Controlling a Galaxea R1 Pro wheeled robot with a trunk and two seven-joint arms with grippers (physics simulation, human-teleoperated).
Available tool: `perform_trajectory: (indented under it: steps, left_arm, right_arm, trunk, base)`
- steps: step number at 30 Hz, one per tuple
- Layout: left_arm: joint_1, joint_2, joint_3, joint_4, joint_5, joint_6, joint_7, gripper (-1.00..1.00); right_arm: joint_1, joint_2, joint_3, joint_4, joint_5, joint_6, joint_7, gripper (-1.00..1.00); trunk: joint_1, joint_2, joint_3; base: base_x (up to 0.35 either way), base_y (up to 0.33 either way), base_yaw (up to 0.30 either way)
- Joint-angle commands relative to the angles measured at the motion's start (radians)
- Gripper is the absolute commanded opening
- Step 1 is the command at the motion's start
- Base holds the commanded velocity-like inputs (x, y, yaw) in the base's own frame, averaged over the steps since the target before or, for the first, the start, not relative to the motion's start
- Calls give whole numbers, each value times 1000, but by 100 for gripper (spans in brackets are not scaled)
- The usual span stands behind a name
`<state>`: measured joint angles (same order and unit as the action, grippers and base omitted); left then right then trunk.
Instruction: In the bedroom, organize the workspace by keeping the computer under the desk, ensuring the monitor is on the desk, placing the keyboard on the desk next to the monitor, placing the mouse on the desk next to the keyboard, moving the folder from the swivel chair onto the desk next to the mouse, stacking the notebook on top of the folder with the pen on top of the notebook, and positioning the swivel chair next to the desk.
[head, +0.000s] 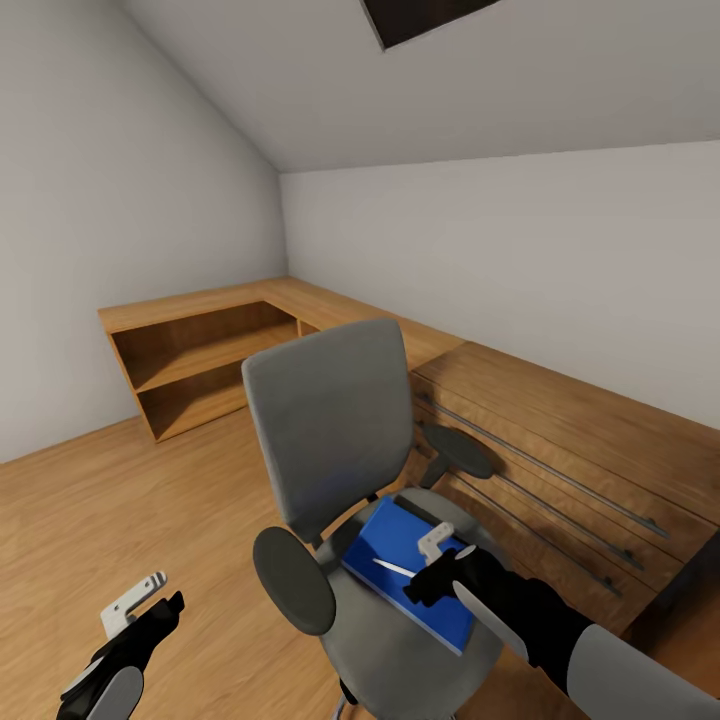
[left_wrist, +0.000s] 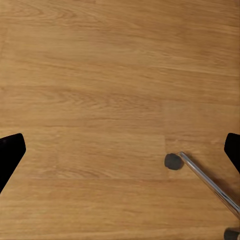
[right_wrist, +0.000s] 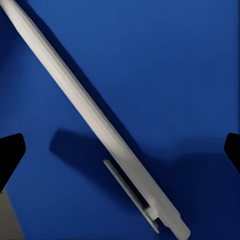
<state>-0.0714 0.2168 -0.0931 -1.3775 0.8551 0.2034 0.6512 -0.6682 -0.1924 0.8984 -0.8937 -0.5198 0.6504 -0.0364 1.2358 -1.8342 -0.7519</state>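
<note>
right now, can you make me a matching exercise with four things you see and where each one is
Things:
1. pen
2. folder
3. right gripper
4. left gripper

Places:
A. over bare wooden floor
B. flat on the swivel chair seat
C. lying on the blue cover
D. just above the pen, open

Pairs: 1-C, 2-B, 3-D, 4-A
</note>
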Motion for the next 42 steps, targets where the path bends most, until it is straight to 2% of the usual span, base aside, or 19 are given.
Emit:
perform_trajectory:
  steps: [1, 17, 22, 42]
  left_arm:
    - [-1, 1, -2, -2, 4, 3, 7, 100]
    - [0, 0, -2, -2, 7, 4, 7, 100]
    - [0, 0, -2, -2, 9, 4, 6, 100]
    - [-1, 0, -3, -2, 10, 5, 7, 100]
  right_arm:
    - [-1, -1, 4, -1, -5, 3, -4, 100]
    - [-1, 2, 4, 2, -4, 3, -7, 100]
    - [-1, 2, 4, 2, -3, 2, -7, 100]
    - [-1, 1, 4, 1, -3, -1, -7, 100]
  trunk:
    - [0, -1, -1]
    - [0, -1, -1]
    - [19, -36, -17]
    - [19, -36, -17]
  base:
    - [0, 0, 0]
    - [0, 0, 0]
    - [0, 0, 0]
    - [0, 0, 0]
